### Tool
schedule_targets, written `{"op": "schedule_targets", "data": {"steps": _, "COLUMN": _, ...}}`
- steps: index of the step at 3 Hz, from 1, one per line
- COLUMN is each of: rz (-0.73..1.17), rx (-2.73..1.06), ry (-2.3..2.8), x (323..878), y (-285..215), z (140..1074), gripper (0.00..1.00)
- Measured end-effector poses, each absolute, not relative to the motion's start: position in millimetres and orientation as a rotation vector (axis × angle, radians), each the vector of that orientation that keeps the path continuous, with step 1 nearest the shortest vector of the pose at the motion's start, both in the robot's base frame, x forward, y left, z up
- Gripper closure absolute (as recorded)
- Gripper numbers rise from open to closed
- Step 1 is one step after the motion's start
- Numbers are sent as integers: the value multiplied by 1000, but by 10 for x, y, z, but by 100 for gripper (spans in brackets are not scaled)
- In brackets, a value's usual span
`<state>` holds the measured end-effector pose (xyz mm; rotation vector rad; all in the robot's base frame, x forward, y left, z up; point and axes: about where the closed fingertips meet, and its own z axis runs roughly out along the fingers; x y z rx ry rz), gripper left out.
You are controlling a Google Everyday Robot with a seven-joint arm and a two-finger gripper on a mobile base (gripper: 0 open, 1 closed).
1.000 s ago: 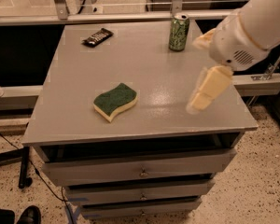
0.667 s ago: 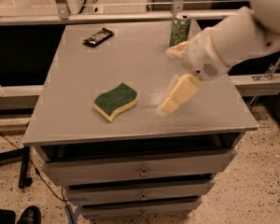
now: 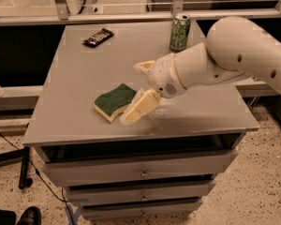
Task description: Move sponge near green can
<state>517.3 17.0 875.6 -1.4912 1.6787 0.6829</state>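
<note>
The sponge (image 3: 113,101), dark green on top over pale yellow foam, lies flat on the grey table (image 3: 75,74) near its front middle. The green can (image 3: 179,33) stands upright at the back right of the table, well away from the sponge. My gripper (image 3: 133,92) is at the sponge's right side, low over the table, reaching in from the right on the white arm (image 3: 234,55). It is open: one cream finger (image 3: 139,108) is next to the sponge's right end, the other (image 3: 144,66) is further back. It holds nothing.
A flat dark candy-bar wrapper (image 3: 98,37) lies at the back left of the table. Drawers (image 3: 140,168) sit under the tabletop. A glass-and-metal rail (image 3: 131,13) runs behind the table. A cable and a shoe (image 3: 29,215) are on the floor at the left.
My gripper has moved left and down across the table, from near the right edge to right beside the sponge. The sponge and the can have not moved.
</note>
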Motion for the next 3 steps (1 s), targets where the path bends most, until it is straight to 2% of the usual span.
{"op": "schedule_targets", "data": {"steps": 2, "rz": 722, "rx": -1473, "ry": 1661, "x": 5307, "y": 385, "z": 8487, "gripper": 0}}
{"op": "schedule_targets", "data": {"steps": 3, "rz": 717, "rx": -1461, "ry": 1673, "x": 5391, "y": 367, "z": 8412, "gripper": 16}}
